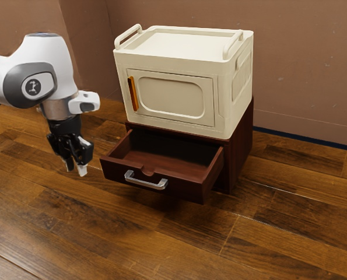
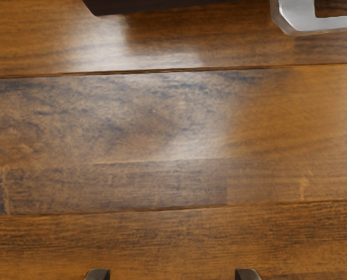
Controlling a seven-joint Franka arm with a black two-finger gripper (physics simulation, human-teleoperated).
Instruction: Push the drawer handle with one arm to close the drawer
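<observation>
Black two-finger jaws: parted, empty, beside the drawer's corner.
Dark-red wooden drawer (image 1: 185, 188): pulled out.
Silver bar-shaped metal handle (image 1: 146, 183): on its front, untouched.
Risk: if I push from this off-centre position, I may miss the handle, catch that corner and skew the drawer.

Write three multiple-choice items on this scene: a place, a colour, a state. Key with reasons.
1. Where is the cream box?
A) on the floor
B) on the dark red cabinet
C) on a wall shelf

2. Colour of the handle on the box's door?
A) orange
B) silver
C) black

3. State of the drawer?
A) shut
B) removed
C) pulled out

Key:
1 B: the box rests on the cabinet's top.
2 A: the upright door handle is orange.
3 C: its interior shows, its front standing out from the cabinet.
</observation>
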